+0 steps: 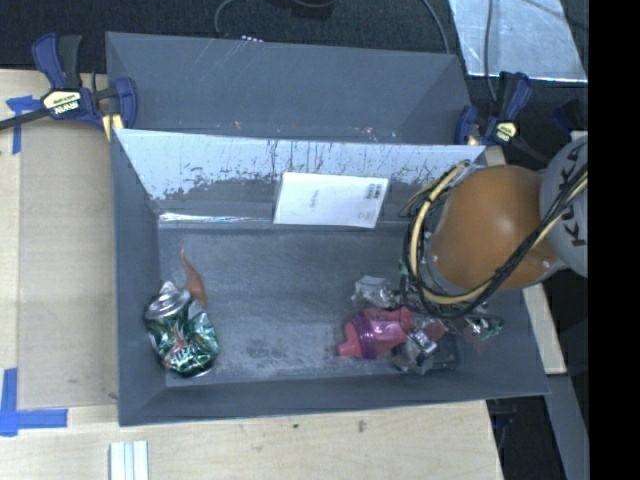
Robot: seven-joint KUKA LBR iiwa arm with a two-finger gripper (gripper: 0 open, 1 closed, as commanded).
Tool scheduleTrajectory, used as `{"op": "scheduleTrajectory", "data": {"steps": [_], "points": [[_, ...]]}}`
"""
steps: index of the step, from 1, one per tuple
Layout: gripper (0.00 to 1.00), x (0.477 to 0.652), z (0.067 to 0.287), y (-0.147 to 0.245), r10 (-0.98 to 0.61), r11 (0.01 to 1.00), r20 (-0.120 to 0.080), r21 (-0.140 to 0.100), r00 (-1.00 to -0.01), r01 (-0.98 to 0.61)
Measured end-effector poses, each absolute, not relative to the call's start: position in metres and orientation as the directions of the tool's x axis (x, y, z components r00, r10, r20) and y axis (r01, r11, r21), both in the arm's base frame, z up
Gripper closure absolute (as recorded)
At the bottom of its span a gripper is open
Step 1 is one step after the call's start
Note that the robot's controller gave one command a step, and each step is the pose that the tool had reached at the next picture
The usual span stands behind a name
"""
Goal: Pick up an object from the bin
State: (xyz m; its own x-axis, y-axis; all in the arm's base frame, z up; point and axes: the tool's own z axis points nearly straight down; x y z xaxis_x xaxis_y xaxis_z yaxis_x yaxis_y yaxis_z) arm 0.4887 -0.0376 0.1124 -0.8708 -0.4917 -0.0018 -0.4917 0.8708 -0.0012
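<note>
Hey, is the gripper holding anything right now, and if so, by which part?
Cannot tell. The gripper is in the bin's near right corner, against the right end of a pink thing, but its orange cover hides any hold.

We see the gripper (424, 346) low in the grey bin's (280, 288) front right corner, touching a crumpled pink thing (372, 333); a crushed green can (182, 334) (front left) lies well apart.

Probably a robotics lab: a cable-wrapped robot arm (488, 230) reaches into a scuffed grey metal bin (290, 93).
</note>
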Motion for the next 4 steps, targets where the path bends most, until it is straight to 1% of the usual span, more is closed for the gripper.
{"op": "scheduleTrajectory", "data": {"steps": [1, 2, 3, 4], "points": [[1.0, 0.503, 0.077, -0.024, -0.691, 0.723, -0.006, -0.009, -0.723, -0.691], [1.0, 0.503, 0.077, -0.024, -0.691, 0.723, -0.006, -0.008, -0.723, -0.691], [1.0, 0.498, 0.085, -0.023, -0.71, 0.705, -0.006, -0.008, -0.705, -0.709], [1.0, 0.509, 0.167, -0.028, -0.731, 0.683, -0.008, -0.009, -0.683, -0.731]]}}
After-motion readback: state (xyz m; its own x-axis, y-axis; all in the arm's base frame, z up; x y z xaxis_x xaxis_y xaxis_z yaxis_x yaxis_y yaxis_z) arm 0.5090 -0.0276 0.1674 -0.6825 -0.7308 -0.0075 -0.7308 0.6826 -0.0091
